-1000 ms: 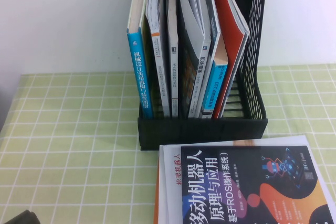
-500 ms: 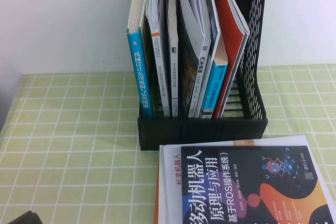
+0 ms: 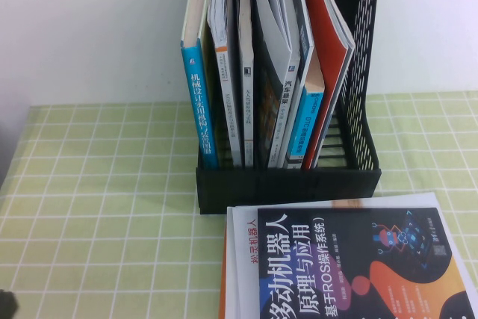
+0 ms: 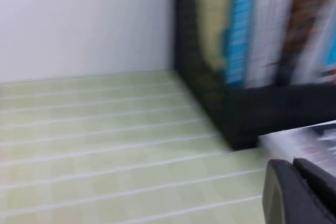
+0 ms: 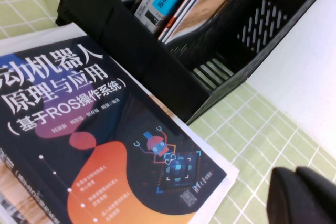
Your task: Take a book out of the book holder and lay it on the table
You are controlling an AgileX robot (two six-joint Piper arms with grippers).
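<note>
The black-covered book (image 3: pixel 358 267) with white title characters lies flat, cover up, on the green checked table (image 3: pixel 97 199), just in front of the black book holder (image 3: pixel 287 181). The right wrist view shows the same book (image 5: pixel 94 145) beside the holder's low front lip (image 5: pixel 142 51). My right gripper (image 5: pixel 296 174) is shut and empty over bare cloth, off the book's corner. Shut and empty too, my left gripper (image 4: pixel 295 164) hovers high, left of the holder (image 4: pixel 252 114); in the high view only a dark sliver of it (image 3: pixel 4 305) shows at the bottom left corner.
Several upright books fill the holder, among them a blue-spined one (image 3: pixel 200 106) and a red-covered one (image 3: pixel 328 42). The black book rests on other flat books (image 3: pixel 237 259) with white and orange edges. A white wall stands close behind the holder.
The dark tip of my left gripper has slid left, almost out of the high view's bottom corner. The books and the holder have not moved.
</note>
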